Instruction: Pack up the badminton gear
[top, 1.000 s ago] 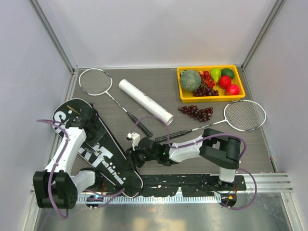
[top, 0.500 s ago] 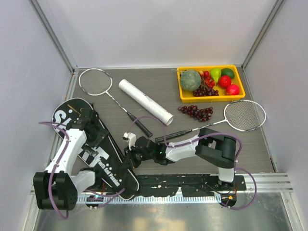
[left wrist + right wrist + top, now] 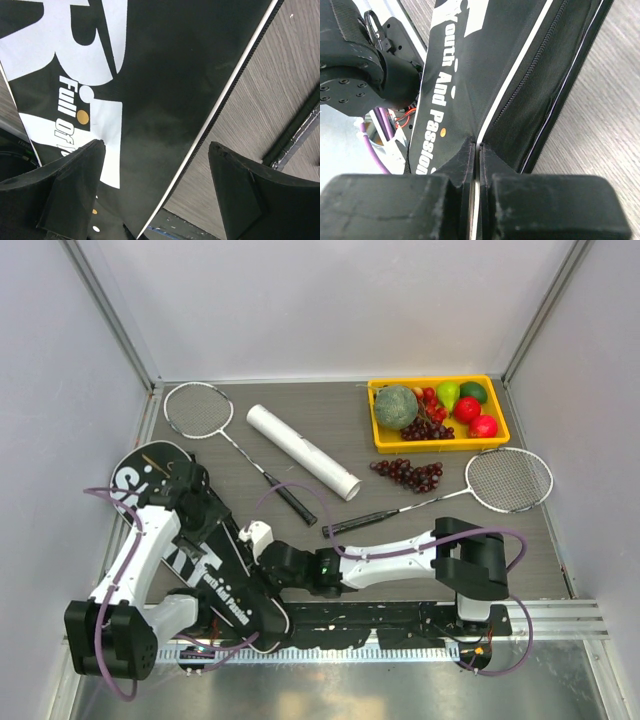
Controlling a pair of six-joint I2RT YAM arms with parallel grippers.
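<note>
Grey wood-grain tabletop point(image 3: 330, 410), white walls round it. Long black racket-shaped fabric bag point(image 3: 225, 585) lettered "SPORT" lies near-left, by the arm bases. Step in hand, I reckon: getting the bag open. R gripper point(image 3: 476, 146) has its jaws pressed together on the bag's white-piped edge beside the zip, fabric tented up. L gripper point(image 3: 156, 144) hovers over the printed panel, jaws spread, holding nothing. Next calls for parting that edge w/o dragging the bag, L pinning it down. One silver-headed racket point(image 3: 198, 410) far-left, the other point(image 3: 508, 480) at right, and the long white tube point(image 3: 302, 450) between them, all apart from the bag. Can't tell if a zip tab sits btwn R pads. No shuttlecocks visible to me.
</note>
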